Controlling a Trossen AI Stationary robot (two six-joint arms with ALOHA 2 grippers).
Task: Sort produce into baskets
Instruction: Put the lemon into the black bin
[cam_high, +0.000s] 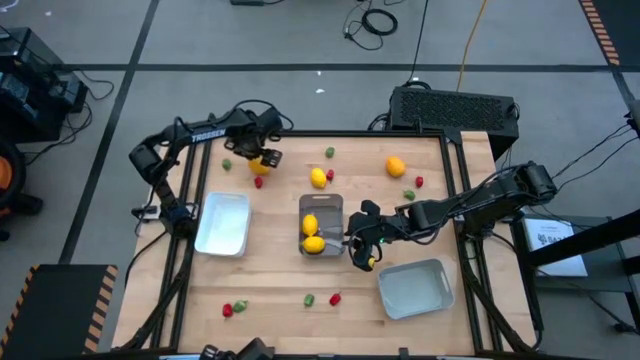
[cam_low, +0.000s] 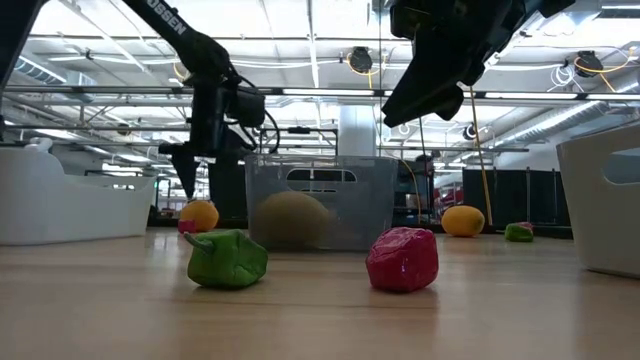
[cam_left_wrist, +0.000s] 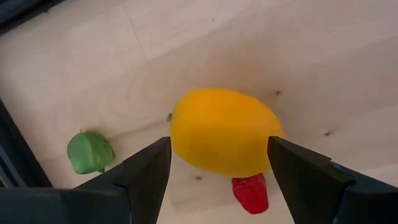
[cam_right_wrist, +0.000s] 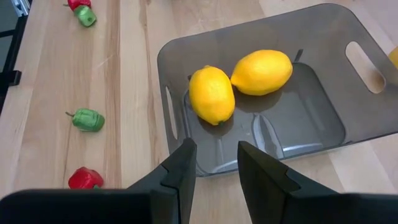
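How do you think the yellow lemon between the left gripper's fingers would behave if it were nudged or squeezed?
The lemon looks smooth and egg-shaped, so it would probably roll sideways if nudged. Its glossy skin may slip between the flat fingers of the left gripper, which stand open either side of it. It seems to hold its shape, so likely fairly firm.

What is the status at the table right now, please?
Left hand open around a lemon. Right hand mostly closed, by clear bin holding two lemons. Nothing blocking.
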